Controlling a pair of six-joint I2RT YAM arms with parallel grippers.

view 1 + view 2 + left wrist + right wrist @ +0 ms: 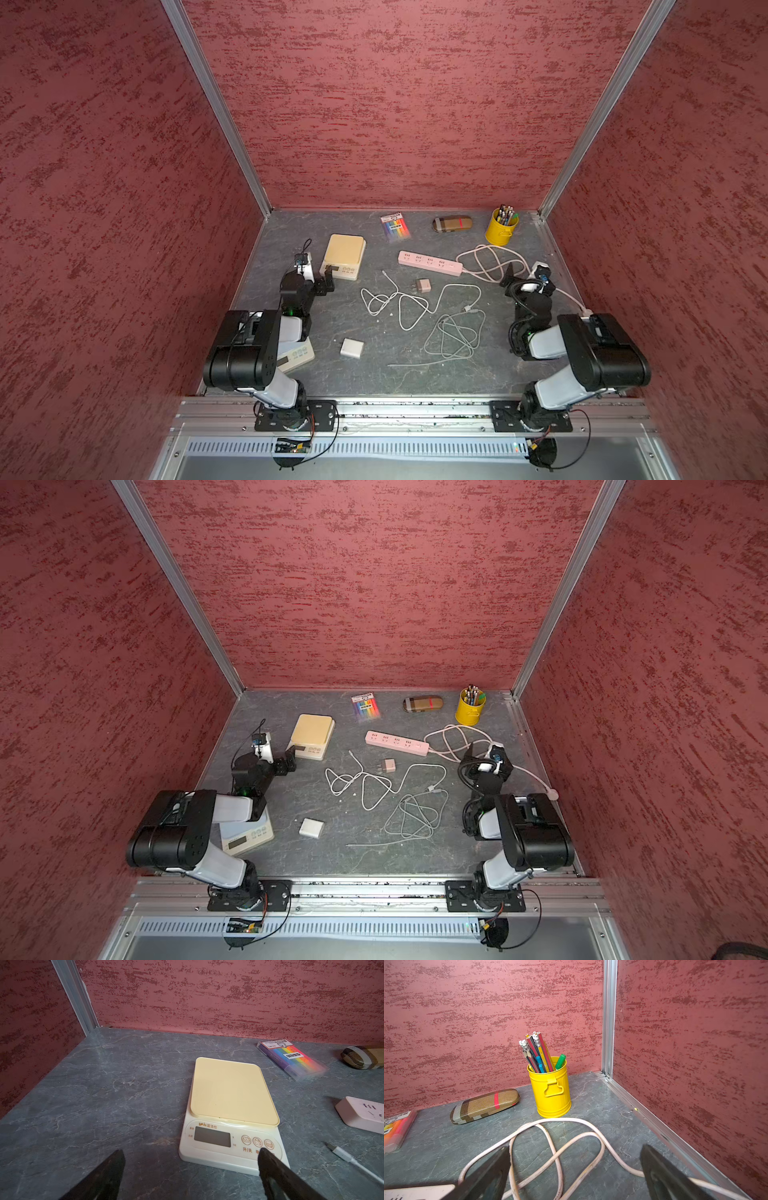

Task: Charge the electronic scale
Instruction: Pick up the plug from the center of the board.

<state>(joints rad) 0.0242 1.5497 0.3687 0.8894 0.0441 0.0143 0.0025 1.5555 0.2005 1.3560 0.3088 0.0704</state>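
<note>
You're only beginning: the left gripper (pixel 191 1154) and right gripper (pixel 576 1150) are both hanging wide apart, gripping nothing. The yellow-topped scale (pixel 230 1093) is sitting far left, just ahead of the left gripper, long axis running near-to-far, display end pointing toward the robot. Next you're needing the loose white cable (pixel 340 1152) picked up by its plug

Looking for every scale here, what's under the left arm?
A second white scale: its display and buttons show. The left arm covers most of its platform, so anything on it, or a port there, cannot be seen.
</note>
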